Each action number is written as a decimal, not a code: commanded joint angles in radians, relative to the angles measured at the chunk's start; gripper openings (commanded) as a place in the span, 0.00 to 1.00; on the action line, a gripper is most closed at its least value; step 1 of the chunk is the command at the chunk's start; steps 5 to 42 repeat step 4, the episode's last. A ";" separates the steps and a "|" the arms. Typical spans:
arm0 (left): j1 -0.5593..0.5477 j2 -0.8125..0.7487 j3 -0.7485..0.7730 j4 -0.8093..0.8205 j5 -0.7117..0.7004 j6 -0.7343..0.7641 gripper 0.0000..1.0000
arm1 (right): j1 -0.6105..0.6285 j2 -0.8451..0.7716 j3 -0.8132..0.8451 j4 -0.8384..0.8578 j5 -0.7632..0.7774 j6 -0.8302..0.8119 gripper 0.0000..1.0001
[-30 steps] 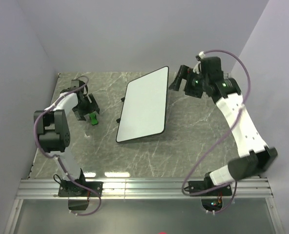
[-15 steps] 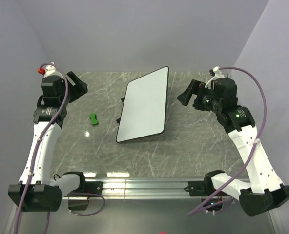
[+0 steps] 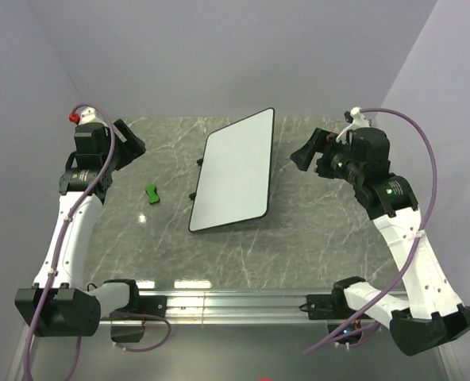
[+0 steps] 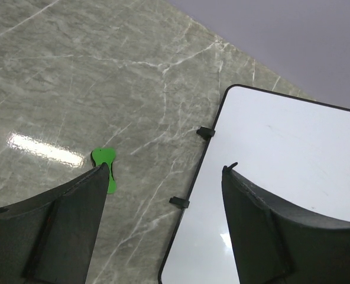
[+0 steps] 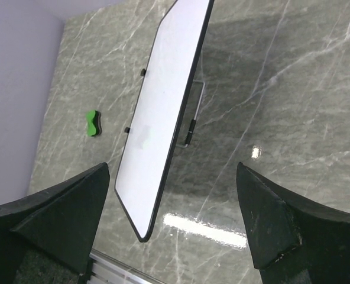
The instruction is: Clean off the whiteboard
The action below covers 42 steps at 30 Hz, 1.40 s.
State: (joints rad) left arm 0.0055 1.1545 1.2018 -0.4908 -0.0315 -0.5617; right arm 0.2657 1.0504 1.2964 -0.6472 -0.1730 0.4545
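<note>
The whiteboard stands tilted on the marble table, its white face blank, with a thin black rim. It also shows in the left wrist view and the right wrist view. A small green eraser lies on the table left of the board, also in the left wrist view and the right wrist view. My left gripper is open and empty, raised above the table's far left. My right gripper is open and empty, raised right of the board.
The board's silver wire prop stand rests on the table behind it. A metal rail runs along the near edge. Walls close in at the left, back and right.
Both arms have lifted away: the left gripper left the green eraser on the table and rose to the far left; the right arm drew back right from the board's edge.
</note>
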 commanded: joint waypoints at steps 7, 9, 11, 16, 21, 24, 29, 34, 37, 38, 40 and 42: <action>-0.030 0.022 0.065 0.018 0.018 0.071 0.84 | -0.003 -0.015 0.035 0.032 0.032 -0.002 0.95; -0.030 0.022 0.065 0.018 0.018 0.071 0.84 | -0.003 -0.015 0.035 0.032 0.032 -0.002 0.95; -0.030 0.022 0.065 0.018 0.018 0.071 0.84 | -0.003 -0.015 0.035 0.032 0.032 -0.002 0.95; -0.030 0.022 0.065 0.018 0.018 0.071 0.84 | -0.003 -0.015 0.035 0.032 0.032 -0.002 0.95; -0.030 0.022 0.065 0.018 0.018 0.071 0.84 | -0.003 -0.015 0.035 0.032 0.032 -0.002 0.95; -0.030 0.022 0.065 0.018 0.018 0.071 0.84 | -0.003 -0.015 0.035 0.032 0.032 -0.002 0.95; -0.030 0.022 0.065 0.018 0.018 0.071 0.84 | -0.003 -0.015 0.035 0.032 0.032 -0.002 0.95; -0.030 0.022 0.065 0.018 0.018 0.071 0.84 | -0.003 -0.015 0.035 0.032 0.032 -0.002 0.95; -0.030 0.022 0.065 0.018 0.018 0.071 0.84 | -0.003 -0.015 0.035 0.032 0.032 -0.002 0.95; -0.030 0.022 0.065 0.018 0.018 0.071 0.84 | -0.003 -0.015 0.035 0.032 0.032 -0.002 0.95; -0.030 0.022 0.065 0.018 0.018 0.071 0.84 | -0.003 -0.015 0.035 0.032 0.032 -0.002 0.95; -0.030 0.022 0.065 0.018 0.018 0.071 0.84 | -0.003 -0.015 0.035 0.032 0.032 -0.002 0.95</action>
